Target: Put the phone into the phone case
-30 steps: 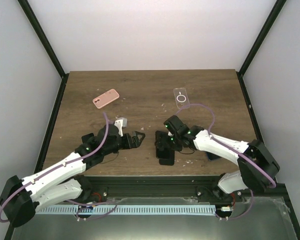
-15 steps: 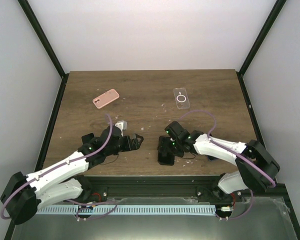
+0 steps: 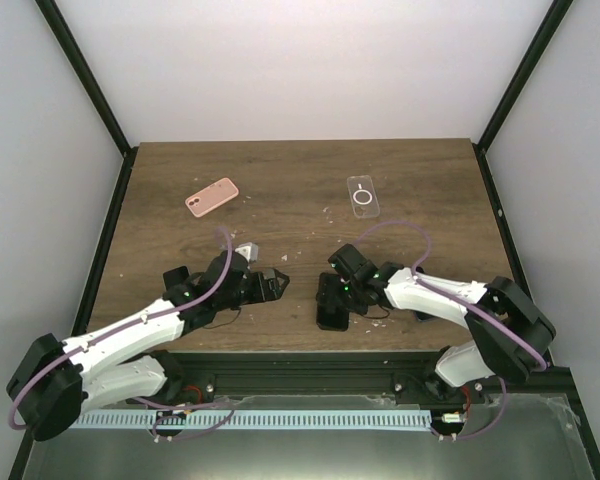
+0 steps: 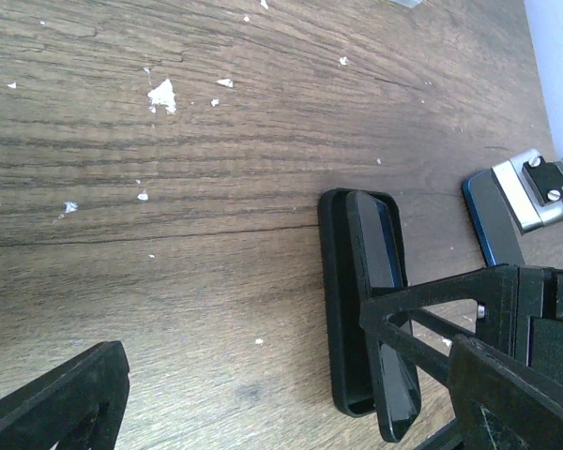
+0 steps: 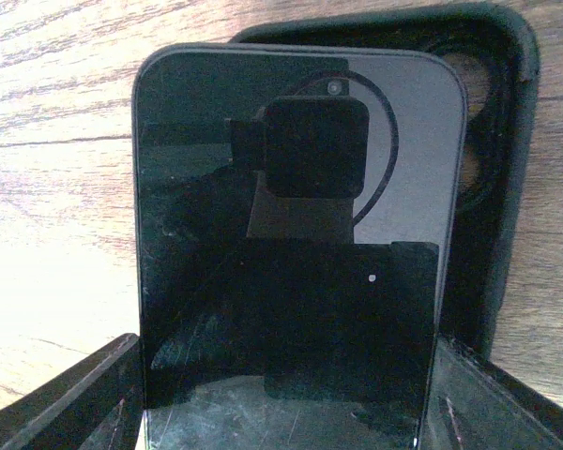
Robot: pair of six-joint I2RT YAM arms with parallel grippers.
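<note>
Black glass fills the right wrist view: the phone (image 5: 291,281) stands screen-up between the two fingers of the right gripper (image 5: 286,380), which is clamped on the phone's near end, one finger against each long edge. Behind it lies the black phone case (image 5: 495,187) on the wooden table (image 5: 56,141). The phone is shifted to one side, so the case's rim and inner floor show past its far and right edges. In the left wrist view the case lies flat on the wood with the phone tilted over it, one long edge down at the case and the other raised, not seated flush. The left arm's own fingers (image 4: 66,403) stand wide apart at the bottom corners with nothing between them. White flecks (image 4: 162,92) dot the boards, and a blue object (image 4: 488,220) lies beyond the case. From the top camera, phone and case sit near the front edge, just right of centre, with the spread left gripper (image 3: 276,284) a little to their left, apart from them. A pink case-shaped item (image 3: 212,197) and a clear case (image 3: 362,196) lie well apart farther back.
</note>
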